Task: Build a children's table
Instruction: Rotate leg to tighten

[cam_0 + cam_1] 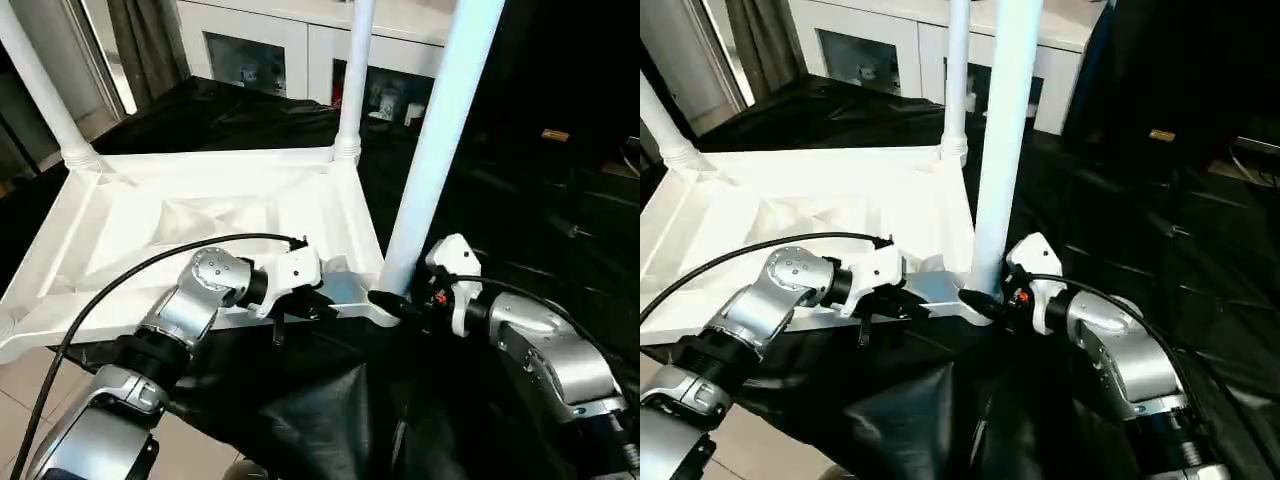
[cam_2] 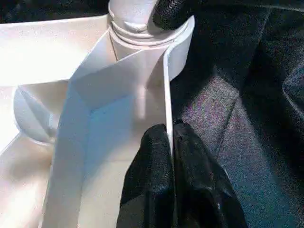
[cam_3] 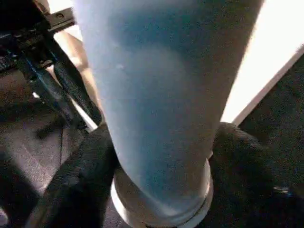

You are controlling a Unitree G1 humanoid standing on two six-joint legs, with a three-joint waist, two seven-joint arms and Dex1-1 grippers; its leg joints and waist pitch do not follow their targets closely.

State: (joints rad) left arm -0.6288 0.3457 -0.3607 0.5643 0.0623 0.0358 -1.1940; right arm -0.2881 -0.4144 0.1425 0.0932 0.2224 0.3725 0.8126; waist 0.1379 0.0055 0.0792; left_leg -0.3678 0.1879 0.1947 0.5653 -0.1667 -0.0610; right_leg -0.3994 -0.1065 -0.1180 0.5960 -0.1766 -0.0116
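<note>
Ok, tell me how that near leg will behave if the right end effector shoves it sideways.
The leg is tall and seated only at its base, so a high push probably levers the socket. The smooth tube may slip between the right end effector's fingers. The left end effector, pinching the tabletop rim, should limit sliding.

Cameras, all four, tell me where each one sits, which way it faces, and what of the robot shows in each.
Left eye view: on the head, facing forward and down at the upturned tabletop; both silver forearms show.
Right eye view: beside it, same scene, slightly shifted.
Left wrist view: along the left gripper, pinching the tabletop's rim.
Right wrist view: along the right gripper, its fingers either side of the near leg.
Shared: the near leg in its corner socket appears in all four.
</note>
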